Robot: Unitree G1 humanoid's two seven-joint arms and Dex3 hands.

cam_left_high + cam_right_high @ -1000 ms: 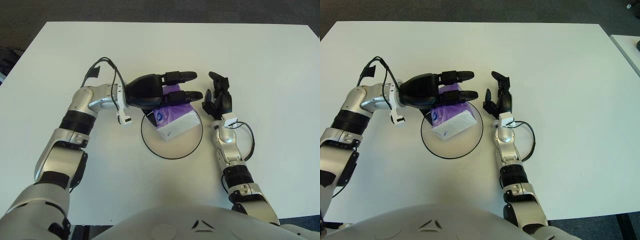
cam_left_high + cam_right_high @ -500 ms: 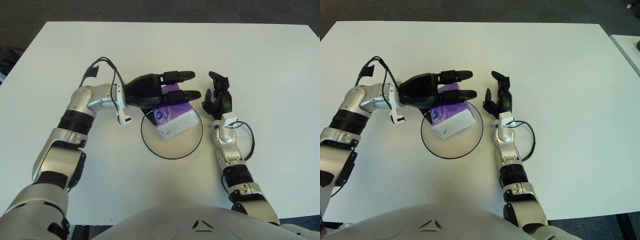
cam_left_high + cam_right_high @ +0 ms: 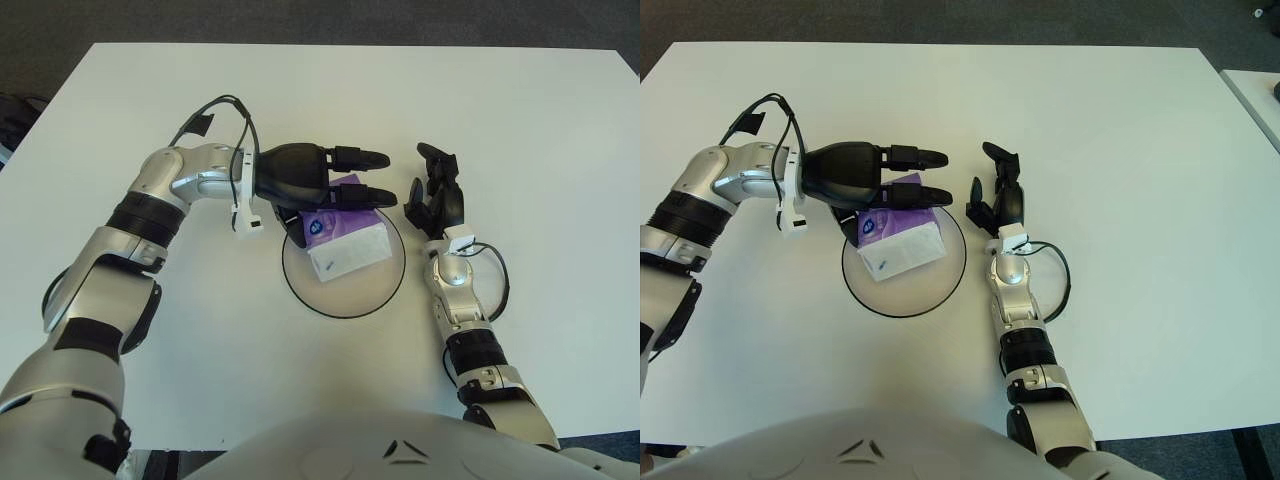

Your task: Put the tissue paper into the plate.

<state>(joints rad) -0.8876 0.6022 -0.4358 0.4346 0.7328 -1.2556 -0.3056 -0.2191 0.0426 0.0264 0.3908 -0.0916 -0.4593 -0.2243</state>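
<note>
Tissue pack (image 3: 345,240) is tilted over plate (image 3: 375,295); left hand (image 3: 310,178) still has it between thumb and fingers (image 3: 362,158). Release step; next, lift clear. Right hand (image 3: 436,195) idle beside plate's right, fingers loose.

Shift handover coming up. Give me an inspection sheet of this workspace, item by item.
Surface: white table, no marks seen.
Job's things: tissue pack, purple and white, is tilted over the round plate.
Clutter: nothing seen.
Hands: left hand is over the pack's far end, fingers extended across it; whether they grip it cannot be told. Right hand shows just right of the plate, fingers loosely curled, holding nothing.
Cables: a black cable loops above the left wrist; another black loop beside the right forearm.
Surroundings: dark floor beyond the table; a second white surface at the right edge.
</note>
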